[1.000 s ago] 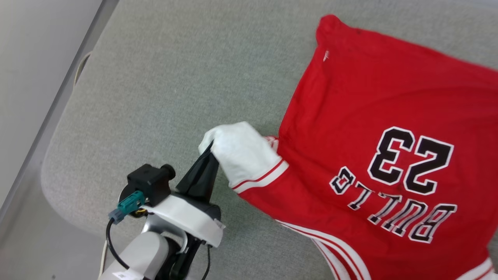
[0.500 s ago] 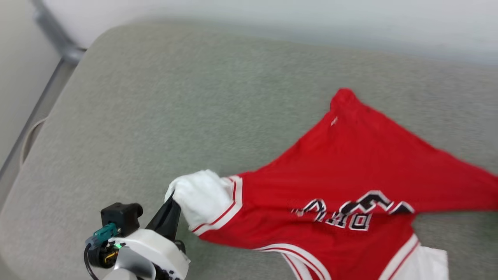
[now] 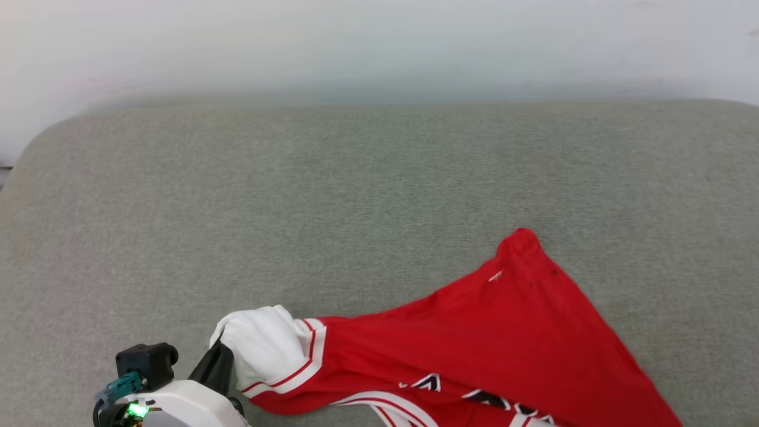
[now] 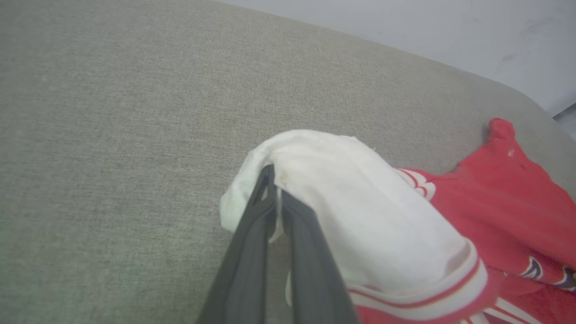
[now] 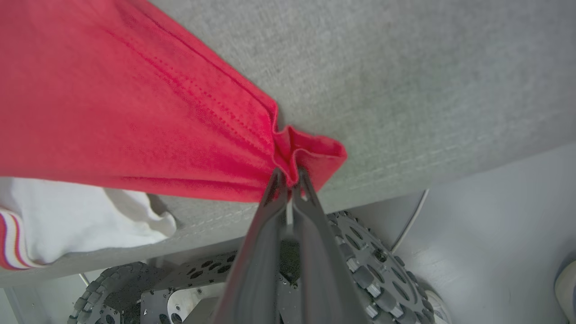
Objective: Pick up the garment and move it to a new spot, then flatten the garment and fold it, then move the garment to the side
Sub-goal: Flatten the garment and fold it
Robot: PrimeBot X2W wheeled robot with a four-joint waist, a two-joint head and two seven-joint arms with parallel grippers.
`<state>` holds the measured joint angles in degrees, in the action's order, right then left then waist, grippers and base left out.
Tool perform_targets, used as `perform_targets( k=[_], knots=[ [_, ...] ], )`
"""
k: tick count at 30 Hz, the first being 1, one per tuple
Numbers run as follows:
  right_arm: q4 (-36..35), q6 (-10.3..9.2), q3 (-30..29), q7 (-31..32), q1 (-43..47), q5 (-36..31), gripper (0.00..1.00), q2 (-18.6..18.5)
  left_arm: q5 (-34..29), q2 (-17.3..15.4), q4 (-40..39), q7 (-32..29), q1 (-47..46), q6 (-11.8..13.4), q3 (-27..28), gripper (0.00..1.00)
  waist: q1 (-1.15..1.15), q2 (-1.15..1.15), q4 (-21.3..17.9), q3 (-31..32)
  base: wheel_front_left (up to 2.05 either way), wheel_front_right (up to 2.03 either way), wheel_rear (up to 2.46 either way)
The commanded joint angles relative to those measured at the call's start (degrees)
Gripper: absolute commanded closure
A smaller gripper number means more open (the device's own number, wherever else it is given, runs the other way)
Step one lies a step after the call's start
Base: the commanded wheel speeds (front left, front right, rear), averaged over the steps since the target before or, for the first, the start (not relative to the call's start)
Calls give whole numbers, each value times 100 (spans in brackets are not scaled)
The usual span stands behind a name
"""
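Partly cut-off lettering (image 3: 428, 382) on red garment (image 3: 510, 320), unreadable, small white tag (image 3: 495, 276)

wrist (image 3: 184, 404): white rounded shell, small green light
camera (image 3: 145, 363): black block, teal plug, black cable
fingers (image 4: 247, 261): long, dark grey, tapering
wheels (image 5: 378, 279): black rollers, perforated metal plates

The garment (image 3: 504, 332) lies on the padded surface (image 3: 356, 196), at its near right part.
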<state>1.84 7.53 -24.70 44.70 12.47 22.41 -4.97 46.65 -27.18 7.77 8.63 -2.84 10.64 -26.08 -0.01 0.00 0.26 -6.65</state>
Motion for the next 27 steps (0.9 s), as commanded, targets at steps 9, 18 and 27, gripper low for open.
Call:
perform_targets(
  k=[9,18,27],
  knots=[
    [98,-7,269,-1530,-101,288,0,206,11,-112,-115,-79,104,84,3,100,1,0,-163,126,0,0,0],
    [14,-7,910,-3519,-857,205,0,-121,-78,-85,-293,-93,-147,95,-61,100,1,0,41,43,0,0,0],
    [823,-7,1982,-2857,-2298,42,0,-1025,-305,76,-420,-120,-611,6,-297,100,1,0,419,-233,0,0,0]
  ],
)
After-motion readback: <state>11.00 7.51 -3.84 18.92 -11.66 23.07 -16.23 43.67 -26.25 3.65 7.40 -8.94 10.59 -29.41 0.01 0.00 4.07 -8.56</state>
